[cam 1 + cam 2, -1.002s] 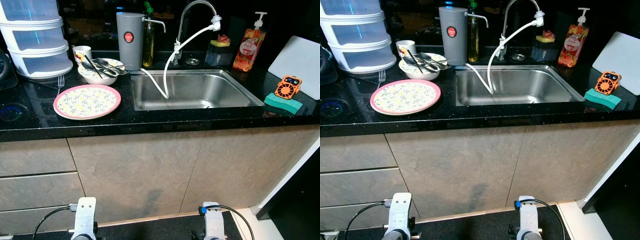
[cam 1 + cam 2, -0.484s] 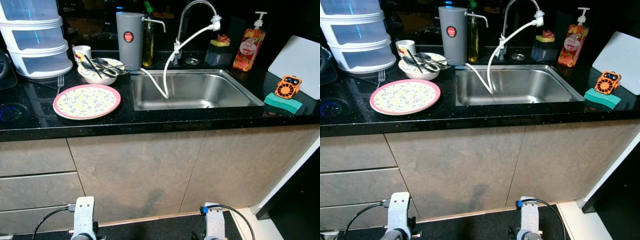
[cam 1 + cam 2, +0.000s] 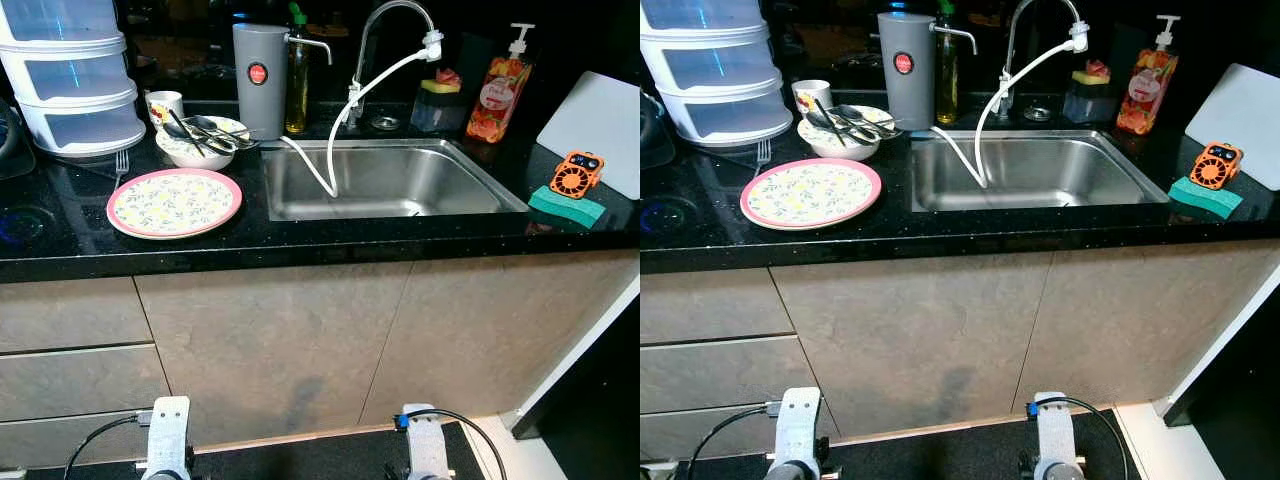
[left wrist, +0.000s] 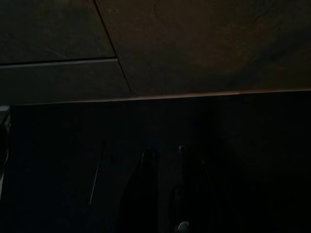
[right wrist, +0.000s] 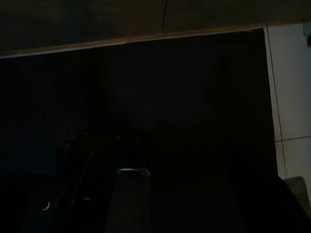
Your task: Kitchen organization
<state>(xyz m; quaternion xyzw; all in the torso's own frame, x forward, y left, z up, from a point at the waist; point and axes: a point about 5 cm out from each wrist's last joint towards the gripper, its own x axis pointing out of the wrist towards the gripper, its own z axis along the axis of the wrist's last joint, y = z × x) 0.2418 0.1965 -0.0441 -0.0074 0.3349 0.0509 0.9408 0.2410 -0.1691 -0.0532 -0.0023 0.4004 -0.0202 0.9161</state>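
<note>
Plate (image 3: 174, 202) on counter (image 3: 300, 240) by sink (image 3: 385, 180) | both arms idle, low | fingers: can't tell

A stainless sink (image 3: 390, 180) is set into the black countertop (image 3: 300, 240), with a curved tap (image 3: 385, 30) behind it and a white hose (image 3: 340, 130) drooping into the basin. Beige cabinet fronts (image 3: 270, 340) run below the counter (drawers on the left side). A white board (image 3: 600, 125) leans at the far right. The floor (image 4: 146, 160) is dark.
</note>
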